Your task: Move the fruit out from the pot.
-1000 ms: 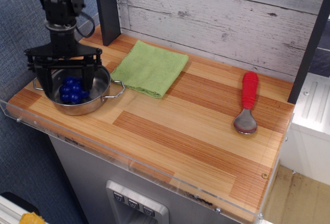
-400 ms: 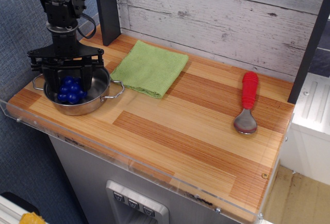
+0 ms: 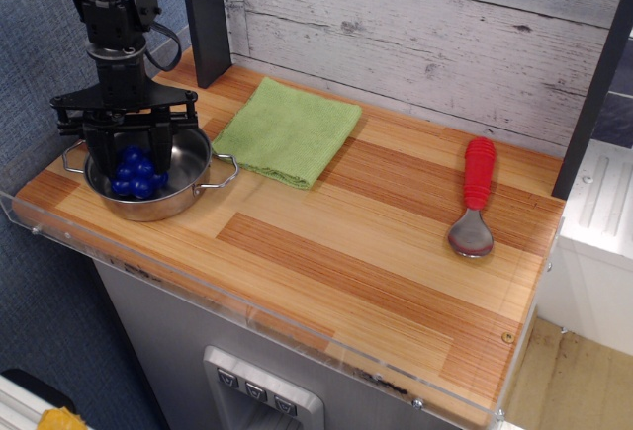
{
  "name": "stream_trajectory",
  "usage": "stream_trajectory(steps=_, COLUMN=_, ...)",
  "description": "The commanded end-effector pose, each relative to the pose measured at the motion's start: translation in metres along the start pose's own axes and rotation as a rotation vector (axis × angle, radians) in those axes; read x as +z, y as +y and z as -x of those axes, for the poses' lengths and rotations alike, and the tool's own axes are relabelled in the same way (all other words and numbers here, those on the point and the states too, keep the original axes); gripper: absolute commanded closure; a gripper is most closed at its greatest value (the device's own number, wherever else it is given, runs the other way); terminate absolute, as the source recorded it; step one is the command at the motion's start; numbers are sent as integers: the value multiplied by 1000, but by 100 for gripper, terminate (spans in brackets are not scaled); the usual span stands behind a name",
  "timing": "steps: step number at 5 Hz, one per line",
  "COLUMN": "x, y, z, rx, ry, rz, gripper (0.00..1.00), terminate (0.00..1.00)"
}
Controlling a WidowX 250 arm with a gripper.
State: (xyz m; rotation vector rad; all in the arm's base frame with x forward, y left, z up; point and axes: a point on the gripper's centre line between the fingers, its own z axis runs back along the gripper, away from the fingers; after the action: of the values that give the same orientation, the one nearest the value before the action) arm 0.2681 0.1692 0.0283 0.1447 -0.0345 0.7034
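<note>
The fruit point(image 3: 133, 174), a small bunch of glossy dark-blue balls, lies inside the pot point(image 3: 194, 185), a shallow shiny steel pan with wire loop handles at the table's front left corner. My gripper point(image 3: 132, 165) hangs straight down from the black arm and reaches into the pot. Its two black fingers point(image 3: 102, 158) stand close against the left and right sides of the fruit and are closed in on it. The fruit still rests low in the pot.
A folded green cloth point(image 3: 288, 131) lies just right of the pot. A red-handled metal spoon point(image 3: 476, 198) lies at the right. A dark post point(image 3: 204, 15) stands behind the pot. A clear plastic lip point(image 3: 247, 316) runs along the table's front edge.
The fingers have drawn in from wide open to tight against the fruit. The arm has stayed over the pot, and the fruit has shifted slightly left.
</note>
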Motion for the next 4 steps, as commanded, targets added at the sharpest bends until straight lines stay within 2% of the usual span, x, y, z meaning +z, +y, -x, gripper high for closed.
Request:
stream_trajectory(steps=1, x=58, y=0, z=-5, rx=19, ry=-131, rz=-56, gripper=100, terminate=0)
stream_trajectory(steps=2, x=79, y=-12, z=0, rx=7, ry=-188, rz=-43, gripper=100, terminate=0)
stream_trajectory(steps=3, x=95, y=-35, z=22, rx=-84, ry=-230, rz=36, gripper=100, terminate=0)
stream_trajectory(steps=4, x=96, y=-56, z=47, rx=-195, ry=-253, rz=94, gripper=100, terminate=0)
